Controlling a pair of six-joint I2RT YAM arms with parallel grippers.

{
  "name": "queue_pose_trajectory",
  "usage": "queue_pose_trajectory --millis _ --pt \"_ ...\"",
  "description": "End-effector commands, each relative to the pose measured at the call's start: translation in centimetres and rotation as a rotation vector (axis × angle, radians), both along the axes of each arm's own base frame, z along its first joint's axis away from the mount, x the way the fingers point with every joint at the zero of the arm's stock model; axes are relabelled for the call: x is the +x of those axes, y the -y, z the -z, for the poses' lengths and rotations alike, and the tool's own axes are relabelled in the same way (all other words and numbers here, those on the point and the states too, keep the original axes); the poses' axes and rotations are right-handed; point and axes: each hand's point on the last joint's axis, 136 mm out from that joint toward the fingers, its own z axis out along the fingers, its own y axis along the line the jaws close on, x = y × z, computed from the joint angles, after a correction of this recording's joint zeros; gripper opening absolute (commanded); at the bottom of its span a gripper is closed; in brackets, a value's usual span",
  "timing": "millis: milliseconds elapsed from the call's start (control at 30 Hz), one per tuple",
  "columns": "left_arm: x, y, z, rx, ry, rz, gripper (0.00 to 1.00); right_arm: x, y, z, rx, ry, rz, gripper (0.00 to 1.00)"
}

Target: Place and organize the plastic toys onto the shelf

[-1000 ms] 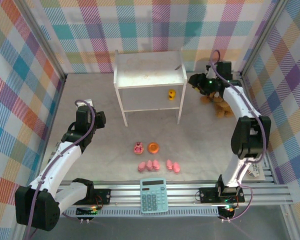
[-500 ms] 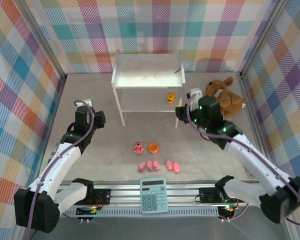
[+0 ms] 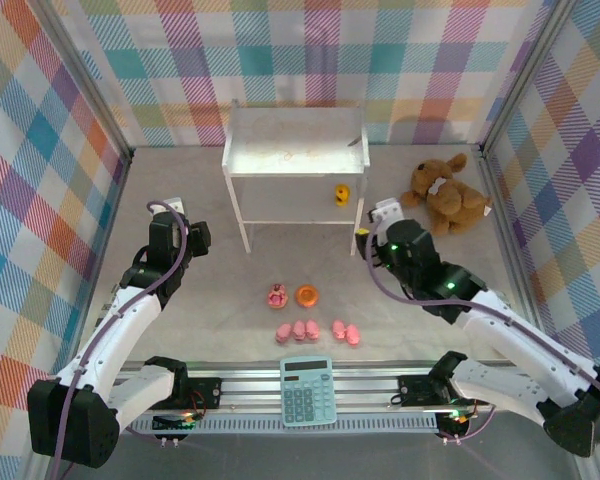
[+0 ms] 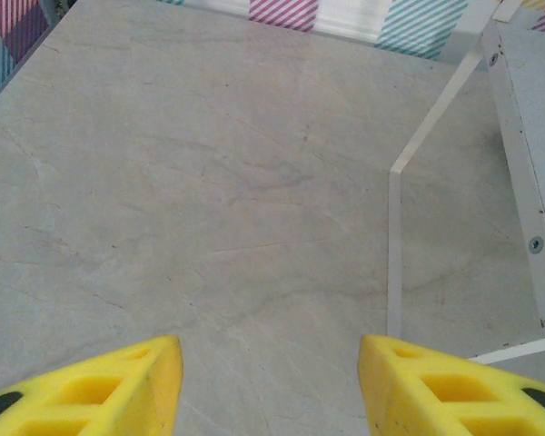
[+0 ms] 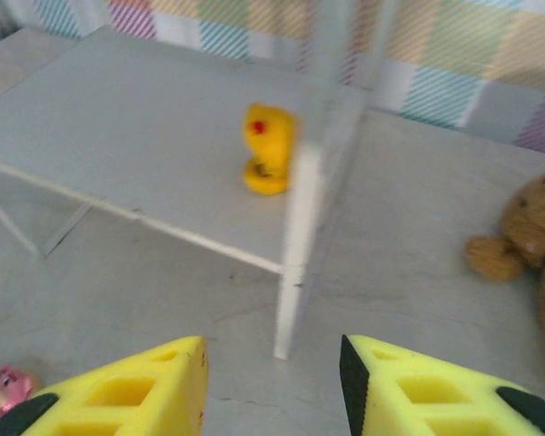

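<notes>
The white shelf (image 3: 298,150) stands at the back centre, and a yellow duck (image 3: 342,192) sits on its lower board. On the floor in front lie a pink toy animal (image 3: 277,295), an orange ring (image 3: 306,295) and a row of pink pigs (image 3: 300,330). My right gripper (image 3: 368,240) hovers open and empty just before the shelf's right front leg (image 5: 295,236). The right wrist view has the gripper (image 5: 272,363), the duck (image 5: 266,150) and a pink toy (image 5: 0,386) at the lower left. My left gripper (image 3: 180,215) hangs open over bare floor left of the shelf, also in its wrist view (image 4: 271,363).
A brown plush animal (image 3: 448,195) lies at the back right, beside the right wall. A teal calculator (image 3: 307,390) rests on the front rail. Checked walls close in the left, back and right sides. Bare floor stretches left of the shelf.
The right arm has left the plush at the back right and swung down to the shelf's right front leg. The plush lies further right. The left arm has not moved.
</notes>
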Motion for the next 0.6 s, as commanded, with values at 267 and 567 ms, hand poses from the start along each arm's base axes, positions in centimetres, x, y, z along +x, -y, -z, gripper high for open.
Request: queue_pose_trajectory --millis 267,567 --pt "1.1 0.8 -0.4 -0.008 0.028 0.027 0.53 1.3 -1.5 5.0 -0.105 -0.033 0.113 0.25" --pt "1.8 1.1 -0.4 -0.012 0.031 0.035 0.53 -0.9 2.7 11.8 0.249 -0.316 0.269 0.19"
